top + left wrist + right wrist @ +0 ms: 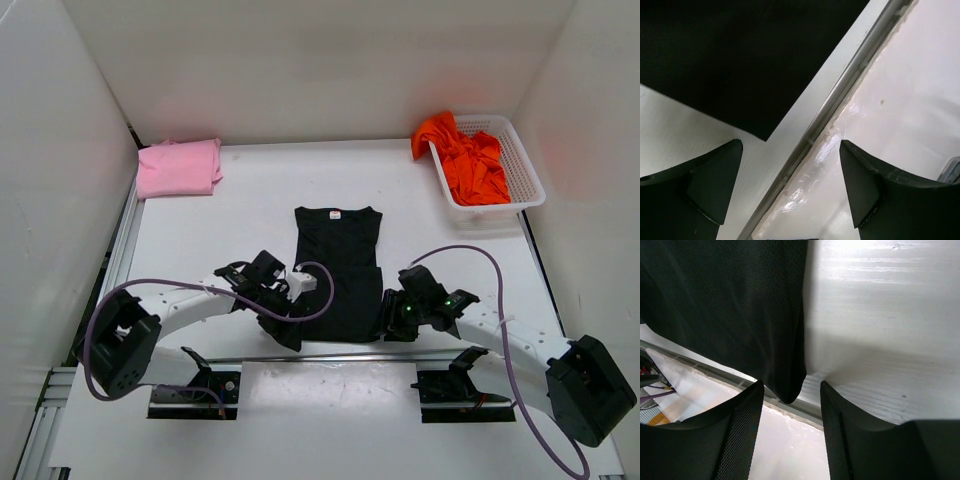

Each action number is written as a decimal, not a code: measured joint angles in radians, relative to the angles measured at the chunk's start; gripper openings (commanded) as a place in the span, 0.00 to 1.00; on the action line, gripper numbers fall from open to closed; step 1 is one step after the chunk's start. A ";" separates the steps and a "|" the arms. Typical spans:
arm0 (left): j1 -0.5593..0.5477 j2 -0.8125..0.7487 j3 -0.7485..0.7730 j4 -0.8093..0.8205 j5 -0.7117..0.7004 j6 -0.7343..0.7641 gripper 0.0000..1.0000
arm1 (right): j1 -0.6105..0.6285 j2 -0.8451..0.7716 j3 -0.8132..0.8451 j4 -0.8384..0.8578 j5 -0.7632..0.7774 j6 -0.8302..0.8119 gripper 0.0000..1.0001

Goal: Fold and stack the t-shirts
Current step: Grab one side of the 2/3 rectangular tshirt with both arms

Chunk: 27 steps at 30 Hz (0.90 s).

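Observation:
The black t-shirt (pixel 338 270) lies flat mid-table, sleeves folded in to a long rectangle, collar at the far end. My left gripper (pixel 287 330) is open and empty at its near left corner; the left wrist view shows the gripper (pixel 790 145) just short of that corner (pixel 740 65). My right gripper (pixel 391 325) is open at the near right corner; the shirt's corner (pixel 788 390) sits between the fingertips of the gripper (pixel 791 386). The pink shirt (pixel 178 167) lies folded at the back left. The orange-red shirt (pixel 468 158) is crumpled in the basket.
A white mesh basket (pixel 527 180) stands at the back right. White walls close in the table on three sides. The table's near edge rail (pixel 805 145) runs right under both grippers, and shows in the right wrist view (pixel 715 371).

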 measured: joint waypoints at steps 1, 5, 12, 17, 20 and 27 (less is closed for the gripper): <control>0.000 0.006 0.001 0.006 0.007 -0.002 0.87 | 0.003 0.001 0.000 0.002 0.001 0.003 0.53; 0.001 0.053 0.014 0.034 0.036 -0.006 0.69 | 0.010 0.004 0.000 0.006 0.006 0.013 0.51; 0.000 0.113 0.021 0.055 0.063 -0.010 0.45 | 0.010 0.006 -0.005 0.014 0.018 0.019 0.39; -0.002 0.115 0.021 0.055 0.062 -0.013 0.55 | 0.010 0.020 -0.005 0.024 0.019 0.019 0.35; -0.002 0.109 0.026 0.051 0.087 -0.021 0.66 | 0.010 0.026 -0.005 0.025 0.019 0.017 0.32; -0.002 0.129 0.037 0.042 0.033 -0.018 0.41 | 0.010 0.026 -0.005 0.029 0.019 0.013 0.11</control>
